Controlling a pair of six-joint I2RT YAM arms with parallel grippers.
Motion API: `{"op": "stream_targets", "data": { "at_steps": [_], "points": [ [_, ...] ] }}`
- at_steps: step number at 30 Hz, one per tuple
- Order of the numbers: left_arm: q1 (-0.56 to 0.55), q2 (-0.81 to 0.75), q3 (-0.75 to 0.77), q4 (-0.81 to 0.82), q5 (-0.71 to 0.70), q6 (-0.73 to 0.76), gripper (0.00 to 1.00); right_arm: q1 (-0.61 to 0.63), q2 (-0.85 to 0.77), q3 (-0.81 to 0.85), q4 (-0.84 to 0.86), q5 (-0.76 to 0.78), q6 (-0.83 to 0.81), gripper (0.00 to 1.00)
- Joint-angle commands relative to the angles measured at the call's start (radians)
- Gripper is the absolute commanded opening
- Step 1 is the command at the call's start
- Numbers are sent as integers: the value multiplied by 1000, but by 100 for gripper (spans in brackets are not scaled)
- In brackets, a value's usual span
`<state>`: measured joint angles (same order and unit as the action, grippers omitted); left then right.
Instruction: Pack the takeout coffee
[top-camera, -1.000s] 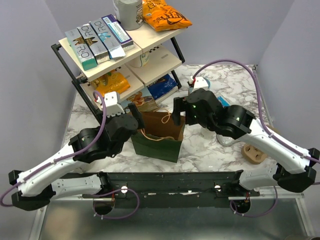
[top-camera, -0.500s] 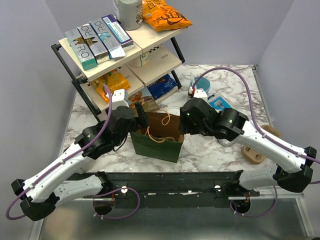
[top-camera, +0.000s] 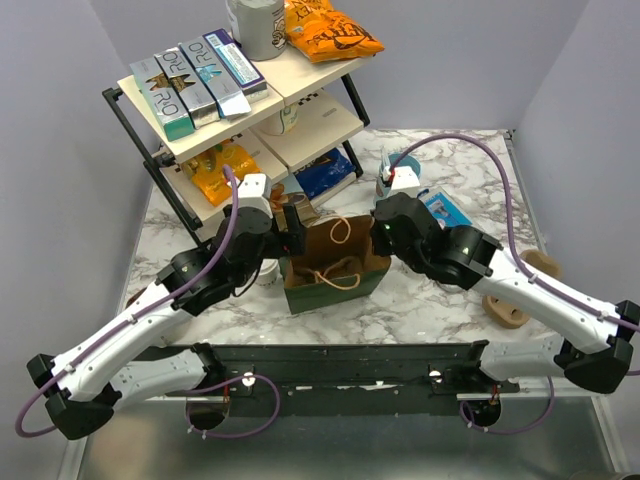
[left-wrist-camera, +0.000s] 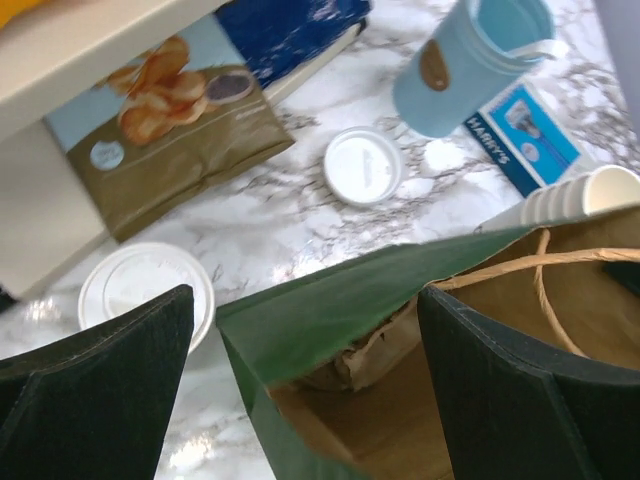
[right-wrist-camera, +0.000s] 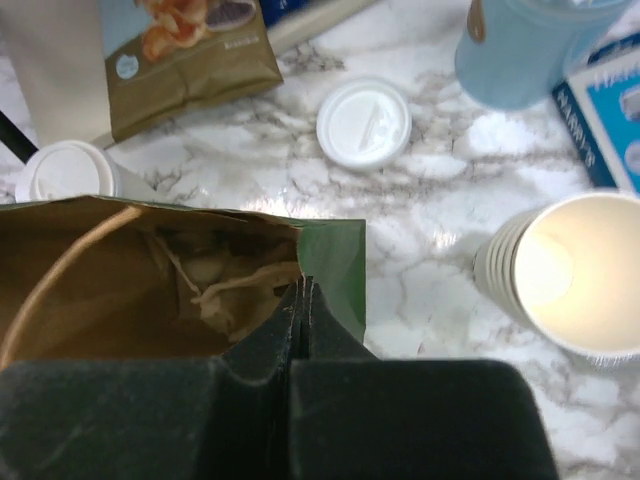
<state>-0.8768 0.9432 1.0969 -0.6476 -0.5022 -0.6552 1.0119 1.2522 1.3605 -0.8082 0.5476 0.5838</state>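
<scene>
Vs prev frame: bag (top-camera: 335, 286) further back, lidded cup (right-wrist-camera: 65, 172) now in view

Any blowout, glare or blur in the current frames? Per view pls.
Top external: sharp, evenly lit across the marble table. Left wrist: jaws up close are dark and soft; takeout coffee lid nearly blown out. Right wrist: inside of the cup stack blown out, glare patch on the marble beside it, jaws underexposed.

Green paper bag (top-camera: 335, 272) standing open on marble tabletop (top-camera: 430, 312), left pincer (top-camera: 293, 228) and right pincer (top-camera: 380, 245) at opposite rims
</scene>
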Motion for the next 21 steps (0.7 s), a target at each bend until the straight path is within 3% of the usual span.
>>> {"op": "stream_targets", "data": {
  "at_steps": [1, 9, 14, 21],
  "points": [
    [6, -55, -11, 179, 166, 232, 99, -4, -100, -138, 358, 49, -257, 1],
    [1, -52, -38, 261, 453, 402, 99, -7, -295, -409, 637, -92, -430, 1],
    [-4, -102, -107, 354, 666, 359, 99, -6, -482, -582, 722, -195, -549, 1],
    [-7, -165, -167, 341, 706, 270, 99, -4, -719, -802, 727, -299, -561, 1]
  ]
}}
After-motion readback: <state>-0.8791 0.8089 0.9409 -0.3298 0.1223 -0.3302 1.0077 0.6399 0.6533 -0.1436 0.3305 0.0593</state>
